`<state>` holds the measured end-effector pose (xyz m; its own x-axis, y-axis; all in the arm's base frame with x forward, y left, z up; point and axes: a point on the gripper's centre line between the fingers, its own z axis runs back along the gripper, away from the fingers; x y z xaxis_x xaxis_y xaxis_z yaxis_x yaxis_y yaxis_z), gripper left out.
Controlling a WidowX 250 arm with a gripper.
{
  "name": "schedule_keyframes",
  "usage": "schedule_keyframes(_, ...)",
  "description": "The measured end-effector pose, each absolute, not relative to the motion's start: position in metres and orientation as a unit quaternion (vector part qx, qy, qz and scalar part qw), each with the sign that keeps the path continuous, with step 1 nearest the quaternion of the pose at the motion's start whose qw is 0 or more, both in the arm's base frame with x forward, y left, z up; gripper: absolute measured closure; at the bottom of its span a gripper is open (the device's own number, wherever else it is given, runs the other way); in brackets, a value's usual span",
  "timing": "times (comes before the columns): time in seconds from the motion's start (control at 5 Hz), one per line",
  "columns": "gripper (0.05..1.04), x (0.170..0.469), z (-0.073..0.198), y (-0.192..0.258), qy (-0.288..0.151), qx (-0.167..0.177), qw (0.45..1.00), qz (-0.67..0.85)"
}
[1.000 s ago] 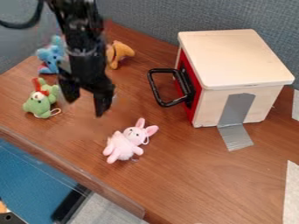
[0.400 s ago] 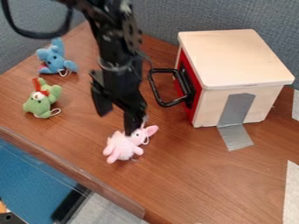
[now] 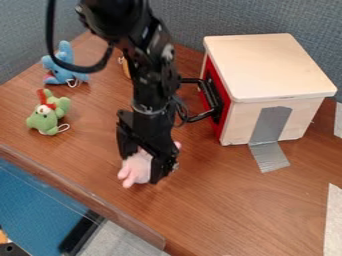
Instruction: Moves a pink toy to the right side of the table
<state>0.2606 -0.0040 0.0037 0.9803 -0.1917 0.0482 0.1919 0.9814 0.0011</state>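
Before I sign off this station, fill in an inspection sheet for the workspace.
Surface: wood-grain table, no spill seen; pale strip at its right edge.
Job's things: pink plush toy on the table, partly hidden by the gripper.
Clutter: green plush toy, blue plush toy, orange toy partly behind the arm; wooden box with red front and black handle, grey tape running from its side onto the table.
Gripper: open, fingers either side of the pink plush toy.
Cables: black cable looping beside the arm.
Surroundings: grey-blue fabric partition behind.
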Motion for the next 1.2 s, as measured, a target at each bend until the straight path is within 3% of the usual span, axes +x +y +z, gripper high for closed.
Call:
schedule_keyframes(0.2,0.135,0.264,-0.01,0.0,-0.006,0.013,0.996,-0.093)
schedule_keyframes(0.6,0.611,0.269,-0.009,-0.01,-0.016,0.017,0.995,-0.102)
schedule_keyframes(0.8,0.73,0.271,0.012,-0.045,-0.045,-0.001,0.991,-0.122)
schedule_keyframes(1.2,0.761,0.267,0.014,-0.122,-0.059,-0.018,0.984,-0.17)
